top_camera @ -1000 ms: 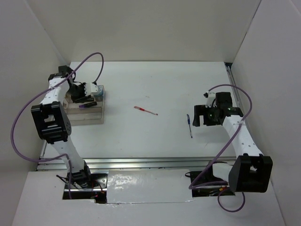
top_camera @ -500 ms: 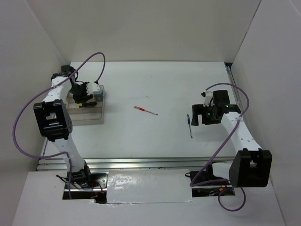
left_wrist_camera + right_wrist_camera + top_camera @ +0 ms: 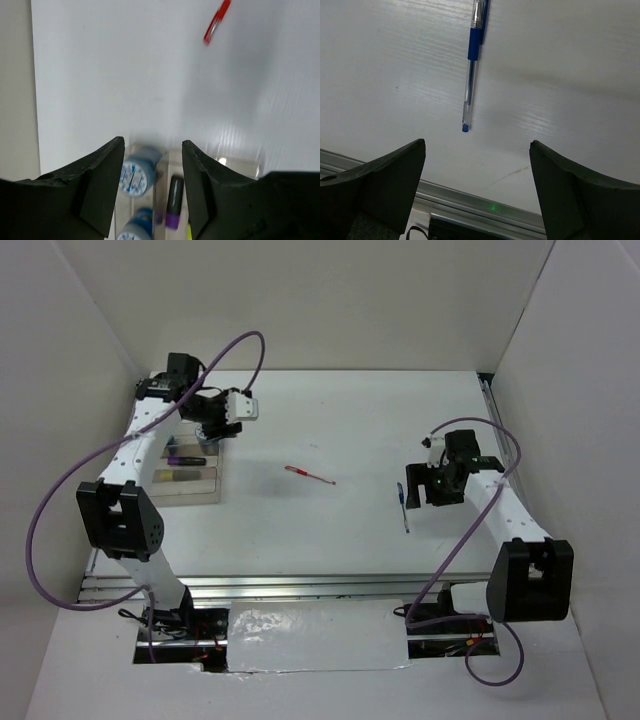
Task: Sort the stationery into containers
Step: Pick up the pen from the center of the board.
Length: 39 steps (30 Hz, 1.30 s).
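The clear tray (image 3: 190, 487) stands at the left of the table. In it lie a purple highlighter (image 3: 186, 460), a yellow highlighter (image 3: 170, 477) and two blue rolls (image 3: 134, 174). My left gripper (image 3: 210, 430) hovers open above the tray's far end, and nothing sits between its fingers (image 3: 102, 167). In the left wrist view the purple highlighter (image 3: 173, 202) shows below the jaws. A red pen (image 3: 309, 475) lies mid-table. A blue pen (image 3: 403, 506) lies right of centre, just in front of my open right gripper (image 3: 425, 487). In the right wrist view the blue pen (image 3: 472, 60) lies beyond the fingertips.
White walls close in the table at the back and on both sides. An aluminium rail (image 3: 300, 585) runs along the near edge, seen also in the right wrist view as a rail (image 3: 470, 200). Purple cables loop over both arms.
My left gripper has let go of the yellow highlighter in the tray, widened its jaws and risen toward the back. My right gripper has edged left toward the blue pen.
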Tool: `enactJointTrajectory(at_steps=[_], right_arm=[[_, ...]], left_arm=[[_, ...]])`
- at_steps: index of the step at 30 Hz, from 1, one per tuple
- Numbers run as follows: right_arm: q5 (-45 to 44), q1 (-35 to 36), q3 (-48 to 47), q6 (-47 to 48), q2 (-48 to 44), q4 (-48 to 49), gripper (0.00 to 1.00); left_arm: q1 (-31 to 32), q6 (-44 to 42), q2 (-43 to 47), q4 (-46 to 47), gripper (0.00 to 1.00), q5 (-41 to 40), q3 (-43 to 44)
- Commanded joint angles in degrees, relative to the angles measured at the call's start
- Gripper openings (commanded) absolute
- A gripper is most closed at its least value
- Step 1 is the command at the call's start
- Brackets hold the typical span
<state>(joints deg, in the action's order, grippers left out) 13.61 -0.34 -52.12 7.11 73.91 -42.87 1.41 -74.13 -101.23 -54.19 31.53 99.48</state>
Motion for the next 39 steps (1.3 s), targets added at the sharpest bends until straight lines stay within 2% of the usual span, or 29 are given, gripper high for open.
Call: enactJointTrajectory(at_steps=[1, 5, 7, 12, 17, 21, 24, 31, 33, 36, 39], right_arm=[[-1.6, 2.1, -3.1, 0.0, 2.6, -0.5, 0.89], [-1.7, 3.8, -3.9, -0.3, 6.2, 0.8, 0.8], [-2.6, 4.8, -4.0, -0.6, 8.4, 2.1, 0.75], [-5.3, 6.4, -6.0, -1.1, 14.5, 4.1, 0.71], [-6.0, 7.2, -10.1, -0.5, 23.1, 4.0, 0.59], [-6.7, 8.2, -12.3, 0.2, 28.7, 3.8, 0.52], [-6.6, 8.3, -14.1, 0.6, 30.4, 3.1, 0.43], [-8.9, 11.8, -21.4, 2.7, 35.9, -2.9, 0.31], [-8.9, 12.8, -24.2, 3.3, 38.4, -5.9, 0.23], [-9.2, 14.1, -25.7, 4.3, 39.6, -7.8, 0.06], [-7.5, 16.1, -25.5, 5.4, 38.3, -8.2, 0.0]], left_arm=[[3.9, 9.1, 3.4, 6.6, 0.62, 7.1, -5.0], [10.3, 13.9, 4.5, 13.3, 0.62, 2.0, -10.0], [10.3, 19.9, 5.6, 19.2, 0.62, 2.9, -12.0], [6.2, 39.7, 7.8, 27.7, 0.64, 7.6, -11.9], [1.0, 51.6, 12.7, 33.1, 0.65, 11.4, -13.7], [-1.1, 54.0, 17.0, 35.6, 0.66, 10.2, -16.7], [-2.8, 55.0, 20.1, 37.3, 0.66, 9.0, -19.3], [-6.9, 54.6, 22.6, 35.8, 0.67, 8.2, -20.2], [-8.3, 54.7, 22.7, 34.7, 0.67, 8.8, -19.7], [-10.0, 54.3, 23.2, 34.1, 0.67, 9.4, -19.6], [-12.0, 54.7, 24.0, 34.5, 0.67, 10.0, -20.2]])
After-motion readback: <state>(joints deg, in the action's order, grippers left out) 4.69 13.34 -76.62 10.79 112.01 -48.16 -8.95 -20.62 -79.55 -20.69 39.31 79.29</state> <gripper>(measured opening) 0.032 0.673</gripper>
